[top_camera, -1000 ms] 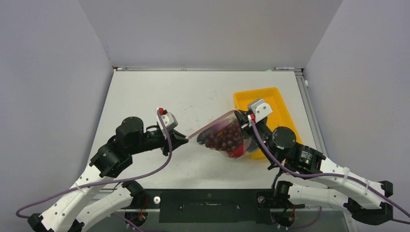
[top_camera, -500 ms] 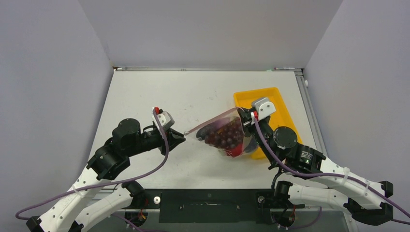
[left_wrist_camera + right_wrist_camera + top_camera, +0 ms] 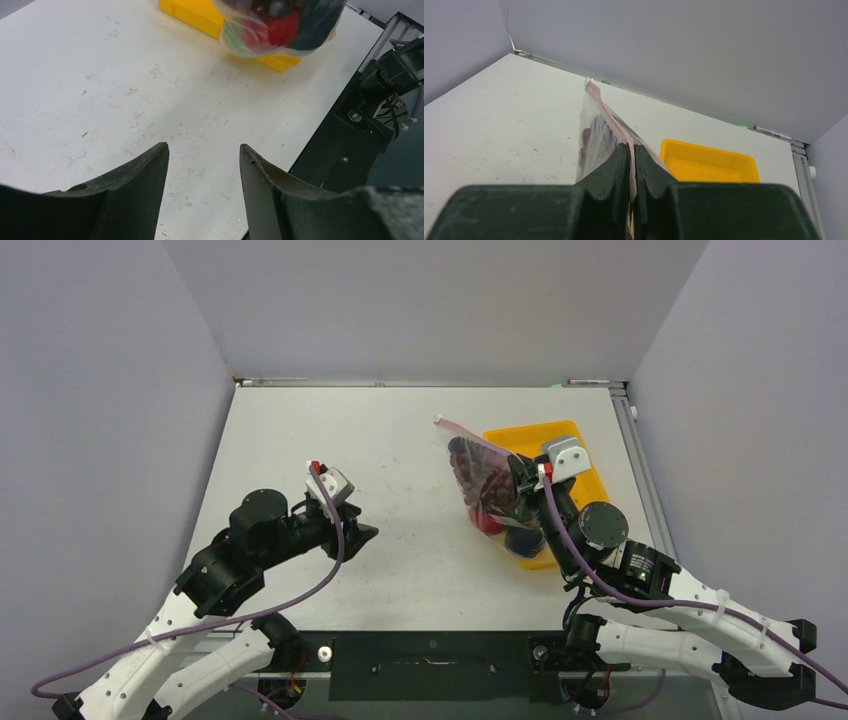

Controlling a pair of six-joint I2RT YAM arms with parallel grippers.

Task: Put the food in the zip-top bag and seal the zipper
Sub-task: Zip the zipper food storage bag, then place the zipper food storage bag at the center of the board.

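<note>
The clear zip-top bag (image 3: pixel 487 488) hangs from my right gripper (image 3: pixel 524 473), beside the front left corner of the yellow tray (image 3: pixel 570 435). The food shows through the plastic: dark grapes (image 3: pixel 468 462), a red piece (image 3: pixel 488 523) and a dark purple piece (image 3: pixel 520 540). In the right wrist view the gripper (image 3: pixel 631 146) is shut on the pinkish-red zipper (image 3: pixel 602 101), which runs away to its free end. My left gripper (image 3: pixel 365 533) stands open and empty over bare table, well left of the bag (image 3: pixel 280 25); its fingertips (image 3: pixel 162 146) are apart.
The yellow tray (image 3: pixel 706 162) sits at the right rear of the white table (image 3: pixel 330 440). The table's near edge and a black mount (image 3: pixel 350 145) lie well clear of the left gripper. Grey walls enclose the table on three sides.
My left gripper has let go of the zipper's end, opened and drawn back to the left. The bag swung round in the right gripper, so the zipper's free end now points to the rear.
</note>
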